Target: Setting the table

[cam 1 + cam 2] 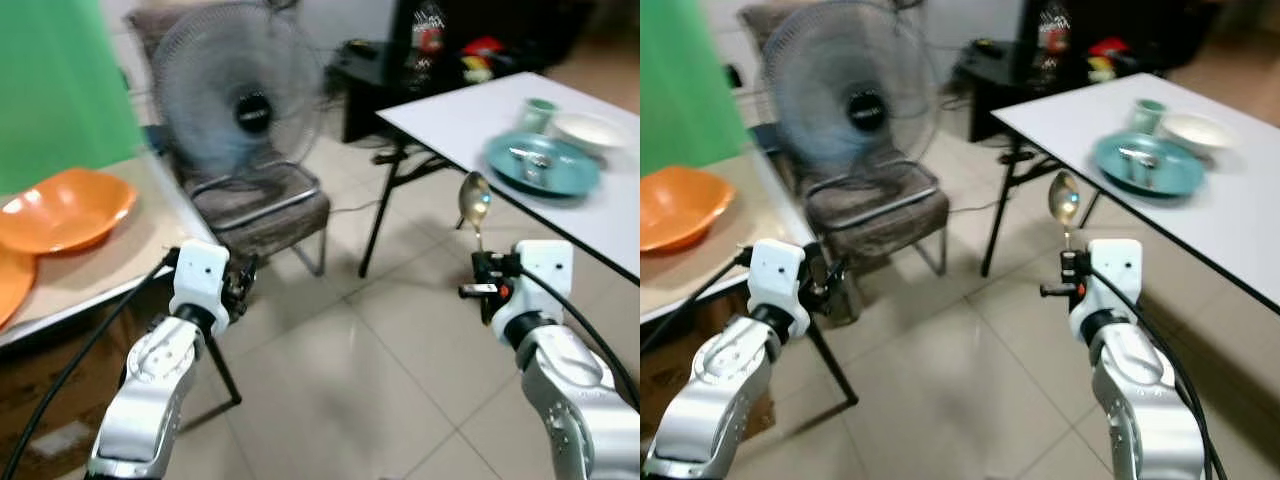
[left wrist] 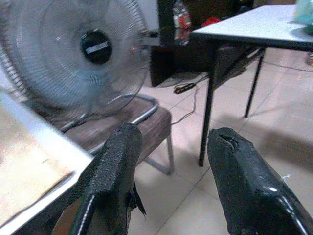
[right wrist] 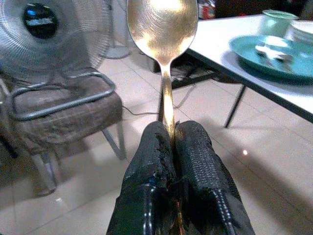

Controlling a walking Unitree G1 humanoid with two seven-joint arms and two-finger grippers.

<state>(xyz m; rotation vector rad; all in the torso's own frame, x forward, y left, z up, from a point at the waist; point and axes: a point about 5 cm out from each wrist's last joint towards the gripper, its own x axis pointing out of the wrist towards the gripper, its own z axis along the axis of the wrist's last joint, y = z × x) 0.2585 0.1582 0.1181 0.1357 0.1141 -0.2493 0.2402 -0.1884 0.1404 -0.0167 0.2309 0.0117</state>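
**Spoon held upright beside the white counter**

The metal spoon [image 3: 163,29], its oval bowl shiny and brass-tinted, stands upright at right of centre in the left eye view, its thin handle pinched between the clenched jaws of the right gripper [image 1: 480,270]; the handle's lower end is hidden between the textured black fingers [image 3: 195,152]. Behind it, upper right, the white counter [image 1: 470,120] carries a teal plate [image 1: 543,163], a pale green cup [image 1: 540,113] and a white bowl [image 1: 592,129]; something small lies in the plate, too blurred to name. The left gripper [image 2: 171,161], lower left, hangs with its jaws released and spread, grasping nothing. At far left an orange bowl [image 1: 62,208] sits on a tan counter [image 1: 130,240], cut off by the frame edge. A round wire-grilled fan [image 1: 240,90] stands on a worn brown chair [image 1: 262,208] over glossy floor tiles [image 1: 340,380].
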